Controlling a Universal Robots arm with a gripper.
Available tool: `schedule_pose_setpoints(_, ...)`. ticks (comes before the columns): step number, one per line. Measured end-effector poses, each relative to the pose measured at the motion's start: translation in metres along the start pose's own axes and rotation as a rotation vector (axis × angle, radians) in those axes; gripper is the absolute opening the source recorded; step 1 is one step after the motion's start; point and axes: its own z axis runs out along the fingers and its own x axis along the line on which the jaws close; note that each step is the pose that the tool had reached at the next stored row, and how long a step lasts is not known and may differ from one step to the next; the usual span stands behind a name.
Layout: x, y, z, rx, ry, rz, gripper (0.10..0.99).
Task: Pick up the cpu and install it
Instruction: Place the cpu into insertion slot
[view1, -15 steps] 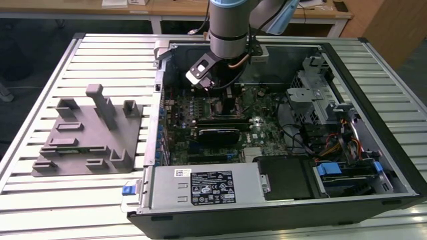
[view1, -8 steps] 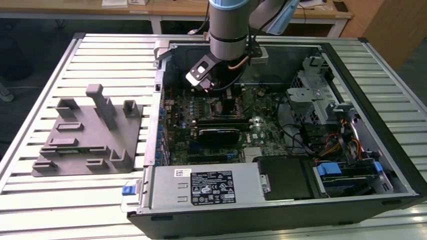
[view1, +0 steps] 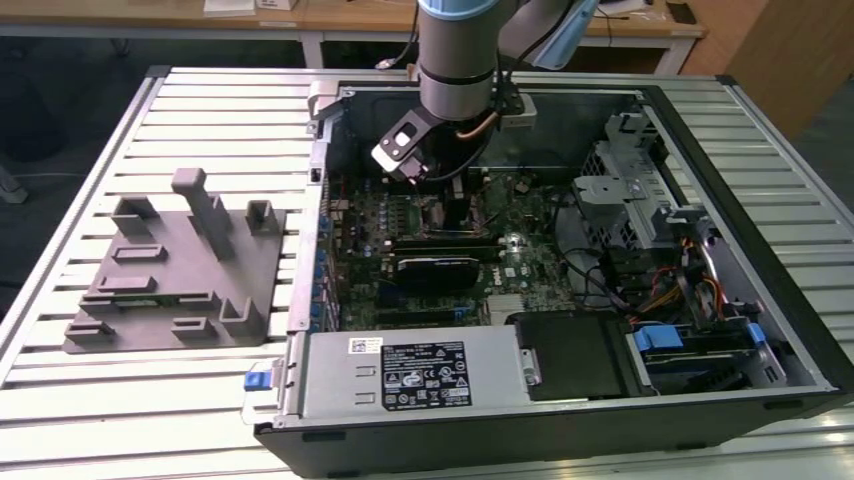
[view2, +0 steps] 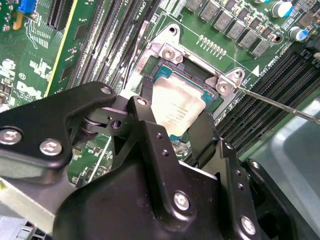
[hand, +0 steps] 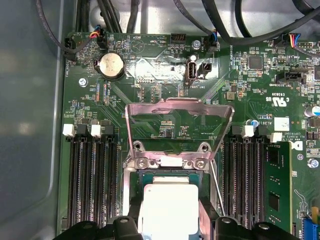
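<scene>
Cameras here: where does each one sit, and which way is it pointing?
Exterior view: off the arm, high beside the table, looking down into the open computer case; the arm reaches in.
First wrist view: on the wrist, facing down at the motherboard; gripper tips show.
Second wrist view: on the wrist, slanted along the gripper's black body.
Shared: both wrist views show the cpu held at its socket.

Arm (view1: 454, 60) upright, wrist pointing down, claw (view2: 175, 121) clamping the cpu (view2: 172, 104)
</scene>
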Motion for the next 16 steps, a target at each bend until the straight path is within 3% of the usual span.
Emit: schedule_pose_setpoints(16, 0.0001, 0.0, 0.0005, 0.0, 0.0002, 0.003, 0.545)
